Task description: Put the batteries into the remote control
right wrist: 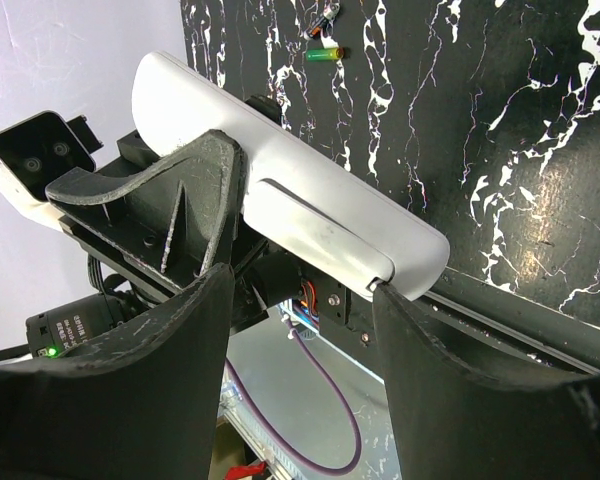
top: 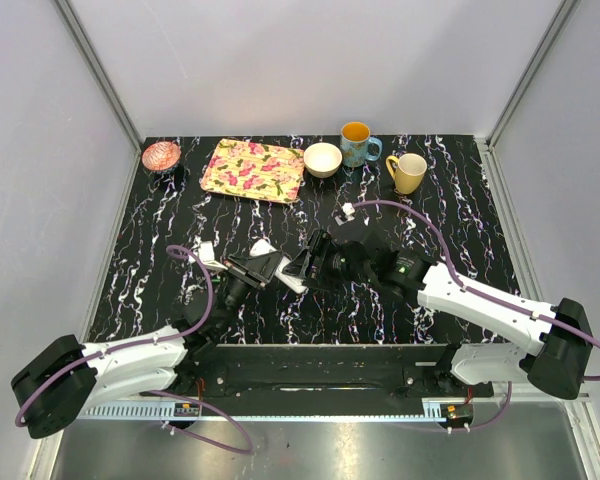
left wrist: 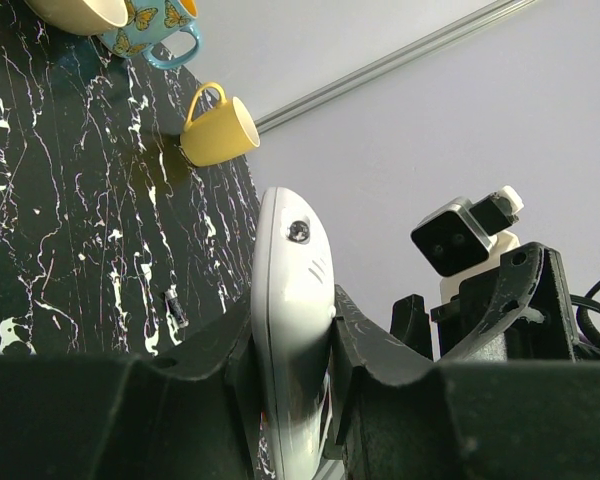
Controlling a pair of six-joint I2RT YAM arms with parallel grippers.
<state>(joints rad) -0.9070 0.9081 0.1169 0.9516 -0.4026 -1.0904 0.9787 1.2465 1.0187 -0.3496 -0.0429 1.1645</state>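
Left gripper [left wrist: 295,315] is clenched on the one remote control [left wrist: 290,260], its two fingers pressing the slim white bar from either side. The bar sits edge-on in the grip and sticks out past the fingertips, lifted off the black, white-veined table [top: 460,200].

Right gripper [right wrist: 300,280] stands released, its two fingers spread wide. The free end of the remote lies just past them, across the gap. One fingertip sits right at the remote's rounded end, though I cannot tell whether it touches.

From above, the two grippers meet nose to nose around the middle of the table, a little nearer than centre, the left one coming from the near left and the right one from the near right.

Two batteries [right wrist: 324,53] lie on the table beyond the remote in the right wrist view. One is green and the other, darker one [right wrist: 327,12] is just beside it, both well apart from the grippers.

Five dishes line the far edge:
- One pink dish [top: 161,155] sits at the far left.
- One flowered tray [top: 252,170] comes next.
- One cream bowl [top: 323,159] follows.
- Two mugs stand to its right, a blue butterfly mug [top: 357,143] and then a yellow mug [top: 409,172], both upright.
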